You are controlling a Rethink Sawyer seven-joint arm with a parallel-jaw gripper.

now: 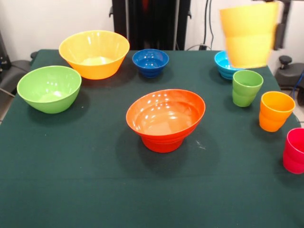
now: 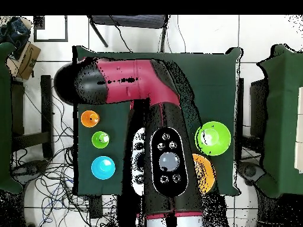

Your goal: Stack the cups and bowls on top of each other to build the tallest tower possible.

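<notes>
The yellow cup [image 1: 248, 38] hangs in the air above the table's right back corner, held at its right rim by my gripper [image 1: 278, 23], of which only a dark part shows. The tower [image 1: 165, 116] stands mid-table: a wide orange bowl over a smaller orange bowl [image 1: 161, 144]. The green cup [image 1: 246, 88], orange-yellow cup [image 1: 276, 110] and pink-red cup [image 1: 295, 150] stand in a row along the right edge. The light blue bowl [image 1: 222, 65] is partly hidden behind the yellow cup. In the overhead view my arm [image 2: 139, 83] covers the tower.
The large yellow bowl [image 1: 94, 53], large green bowl [image 1: 49, 88] and small dark blue bowl [image 1: 150, 61] stand at the back and left. The overhead view shows the orange-yellow cup [image 2: 89, 119], green cup [image 2: 100, 139], light blue bowl [image 2: 102, 168] and green bowl [image 2: 212, 138].
</notes>
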